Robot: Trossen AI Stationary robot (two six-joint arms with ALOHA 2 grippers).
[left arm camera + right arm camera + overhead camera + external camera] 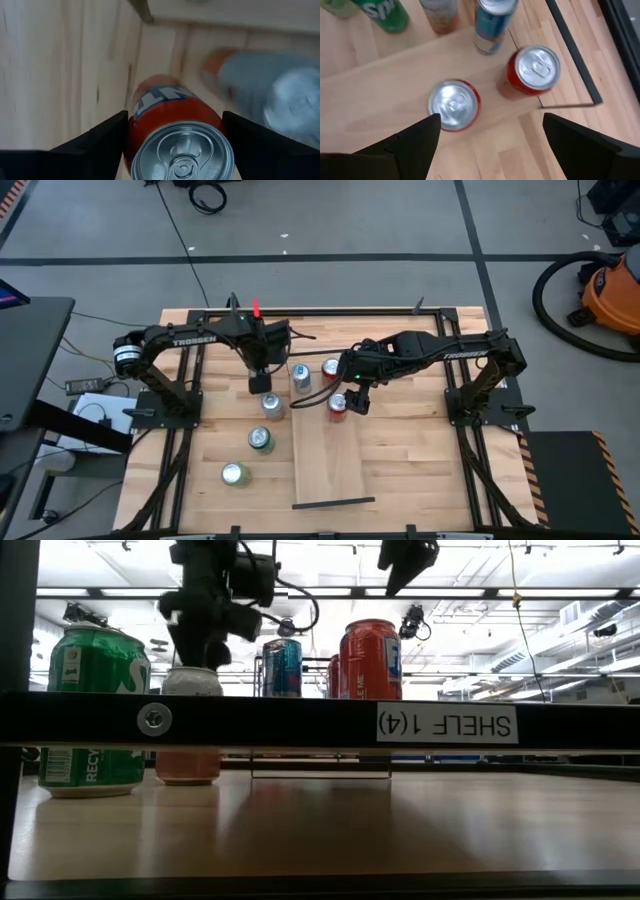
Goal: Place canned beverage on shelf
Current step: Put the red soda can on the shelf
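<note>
The shelf (330,465) is a long pale board on the slatted table, with a black wire rail (333,503) at its near end. At its far end stand two red cans (338,407) (330,368) and a blue can (301,376). An orange-red can (272,404) is held up off the table just left of the board. My left gripper (262,384) is closed on it, pointing down, one finger on each side of the can's top (182,152). My right gripper (352,397) is open and empty above the nearer red can (454,105).
Two green cans (261,439) (236,474) stand on the table left of the board, nearer the front. The far rail (570,104) runs beside the farther red can (532,70). The board's near half is bare. Arm bases stand at both table sides.
</note>
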